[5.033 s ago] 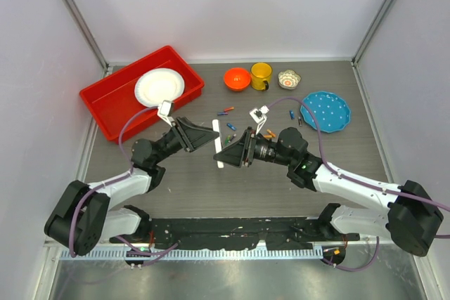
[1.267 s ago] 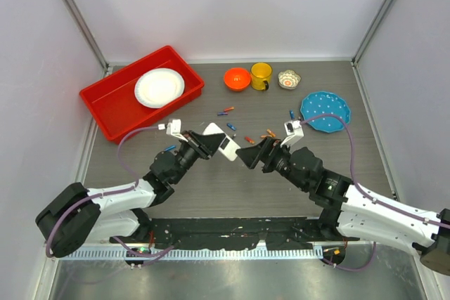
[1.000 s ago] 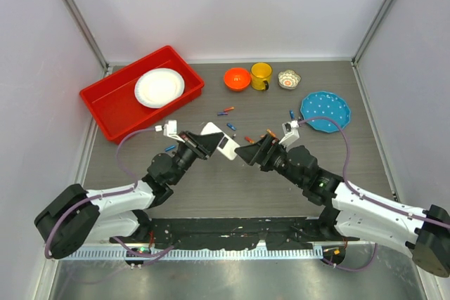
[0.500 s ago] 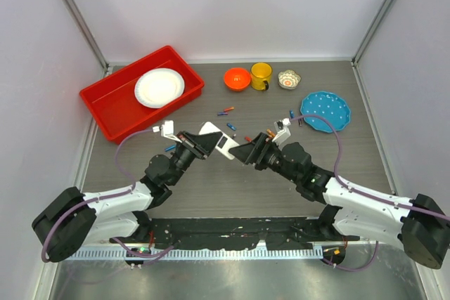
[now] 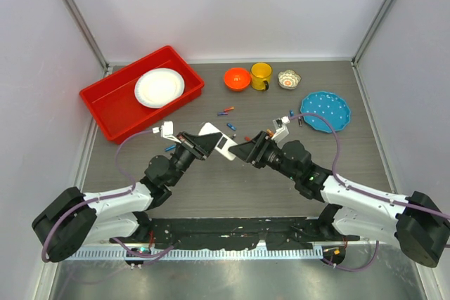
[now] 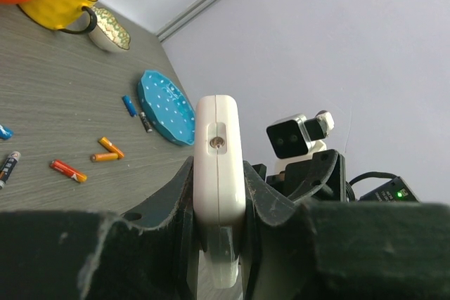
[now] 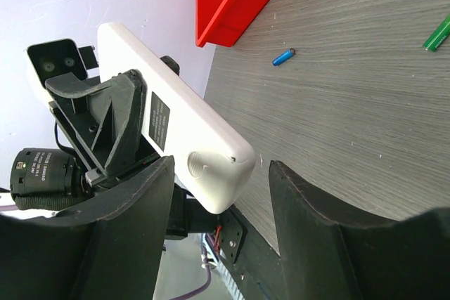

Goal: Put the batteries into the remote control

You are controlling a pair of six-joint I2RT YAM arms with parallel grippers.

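The left gripper is clenched on the slim white rectangular plastic remote control. One black finger presses each broad side, so in the left wrist view the handset stands edge-on, with a small round socket showing on its end. From above, the remote control is held up off the grey wood-grain table. It sits to the right of the red rectangular plastic tray and nearer the arm bases than the tray is.

The right gripper is released, its fingers spread wide. The free end of the remote control lies between them, plain back and dark label turned to the right wrist camera. Whether either finger touches it I cannot tell.

The small thin cylindrical batteries lie loose on the table, scattered well to the right of the tray in blue, red and orange. One blue battery lies apart from the others, just off the tray's near right corner, on the arm-base side
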